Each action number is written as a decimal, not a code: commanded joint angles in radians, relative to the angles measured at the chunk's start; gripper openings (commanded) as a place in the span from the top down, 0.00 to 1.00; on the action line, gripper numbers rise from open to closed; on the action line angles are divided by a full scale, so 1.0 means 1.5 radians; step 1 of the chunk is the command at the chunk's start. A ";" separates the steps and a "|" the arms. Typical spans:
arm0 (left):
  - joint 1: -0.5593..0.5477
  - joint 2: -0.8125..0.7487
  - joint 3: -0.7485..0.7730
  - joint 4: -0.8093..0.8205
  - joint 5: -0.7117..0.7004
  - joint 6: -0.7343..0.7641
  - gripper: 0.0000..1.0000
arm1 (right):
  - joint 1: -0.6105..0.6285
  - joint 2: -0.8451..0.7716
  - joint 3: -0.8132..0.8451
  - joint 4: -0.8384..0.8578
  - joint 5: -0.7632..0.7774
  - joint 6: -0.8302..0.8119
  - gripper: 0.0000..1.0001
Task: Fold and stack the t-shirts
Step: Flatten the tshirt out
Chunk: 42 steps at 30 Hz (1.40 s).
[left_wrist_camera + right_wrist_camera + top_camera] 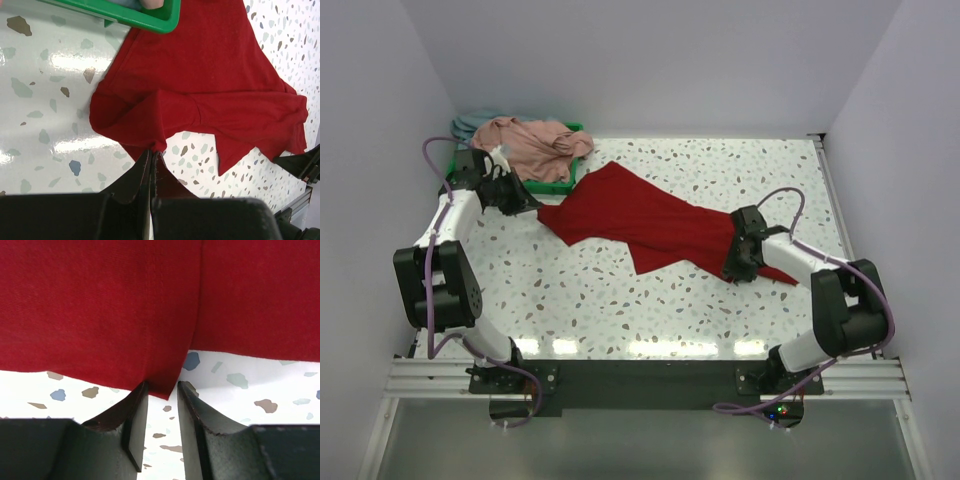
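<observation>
One red t-shirt (pixel 640 222): left hand (pixel 151 156) pinches edge, right hand (pixel 162 388) maybe straddling.

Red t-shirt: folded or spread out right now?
Spread out, not folded: the red t-shirt lies stretched across the table, left gripper pinching one end, right gripper open at the opposite hem.

Entry: readable text, labels, brands, numbers, signs | Found: none I can read | Views I checked: top external, left wrist, right wrist

A red t-shirt (pixel 640 225), pink t-shirt (pixel 530 140), green tray (pixel 552 186), speckled table (pixel 590 300).
</observation>
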 commanded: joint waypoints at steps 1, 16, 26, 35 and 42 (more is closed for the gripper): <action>-0.001 0.002 0.026 0.001 -0.001 0.018 1.00 | 0.000 0.033 -0.011 0.043 -0.022 0.015 0.67; -0.002 -0.002 0.022 0.001 -0.006 0.018 1.00 | 0.001 -0.013 0.042 -0.017 -0.049 0.010 1.00; -0.023 -0.020 0.048 0.059 -0.001 -0.056 1.00 | -0.017 -0.122 0.259 -0.203 0.014 -0.039 1.00; -0.060 0.038 0.282 0.131 0.010 -0.208 1.00 | -0.120 -0.020 0.570 -0.261 -0.003 -0.129 1.00; -0.059 0.083 0.561 0.159 0.044 -0.310 1.00 | -0.135 0.070 0.968 -0.356 0.038 -0.165 1.00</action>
